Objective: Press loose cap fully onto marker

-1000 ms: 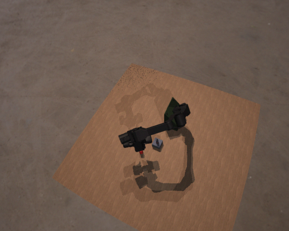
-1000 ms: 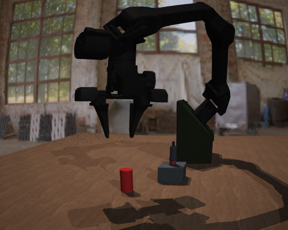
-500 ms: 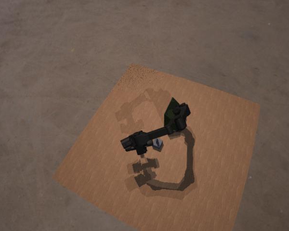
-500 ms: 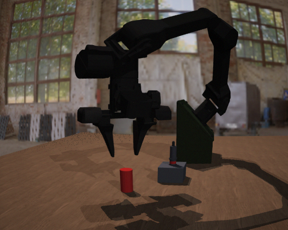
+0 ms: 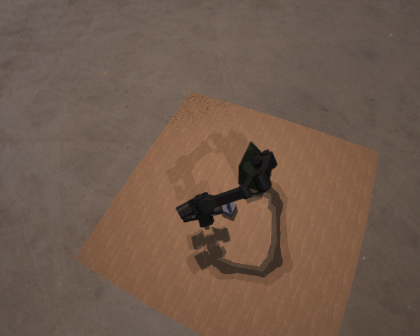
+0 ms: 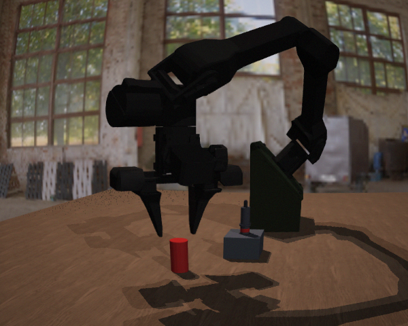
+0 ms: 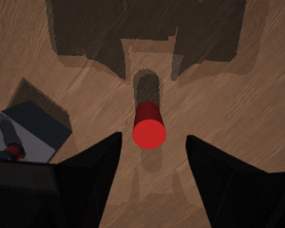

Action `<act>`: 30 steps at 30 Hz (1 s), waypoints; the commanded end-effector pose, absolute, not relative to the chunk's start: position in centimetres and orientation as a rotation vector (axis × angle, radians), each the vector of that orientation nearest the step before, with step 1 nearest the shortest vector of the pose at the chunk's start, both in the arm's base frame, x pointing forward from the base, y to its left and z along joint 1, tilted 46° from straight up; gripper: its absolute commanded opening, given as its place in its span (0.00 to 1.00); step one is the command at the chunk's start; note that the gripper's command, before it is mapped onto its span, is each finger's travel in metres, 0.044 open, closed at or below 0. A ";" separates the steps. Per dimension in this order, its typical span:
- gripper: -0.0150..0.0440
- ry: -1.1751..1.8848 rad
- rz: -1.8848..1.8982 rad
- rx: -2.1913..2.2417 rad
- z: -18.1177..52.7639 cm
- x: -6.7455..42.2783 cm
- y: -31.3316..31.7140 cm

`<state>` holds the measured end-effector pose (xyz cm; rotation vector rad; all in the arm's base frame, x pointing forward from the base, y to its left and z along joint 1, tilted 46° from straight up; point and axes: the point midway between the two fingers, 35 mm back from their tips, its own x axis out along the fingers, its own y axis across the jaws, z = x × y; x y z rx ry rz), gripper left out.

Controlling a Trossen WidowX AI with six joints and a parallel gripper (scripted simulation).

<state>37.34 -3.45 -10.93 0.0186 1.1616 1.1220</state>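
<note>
The red cap [image 6: 179,255] [image 7: 149,134] stands upright on the table. My gripper [image 6: 177,234] [image 7: 154,139] is open and points down, its fingertips just above the level of the cap's top; in the wrist view the cap shows between the two fingertips, with a gap on each side. The dark marker [image 6: 245,215] [image 7: 9,153] stands upright, tip up, with a red band at its foot, in the grey holder block [image 6: 241,246] [image 7: 30,138] [image 5: 227,209]. In the top view the arm hides the cap and the fingertips.
The wooden table [image 5: 311,217] [image 6: 39,266] carries the arm's dark green base [image 5: 247,168] [image 6: 273,203] behind the holder block. The holder block is close beside the gripper, at the left in the wrist view. Arm shadows lie across the table.
</note>
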 end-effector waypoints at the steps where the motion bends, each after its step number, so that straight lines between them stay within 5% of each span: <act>1: 0.66 1.168 1.125 0.030 -11.6 37.1 -2.7; 26: 0.66 1.166 1.126 0.032 -14.0 36.8 -0.1; 30: 0.48 1.166 1.126 0.032 -14.0 36.9 -0.1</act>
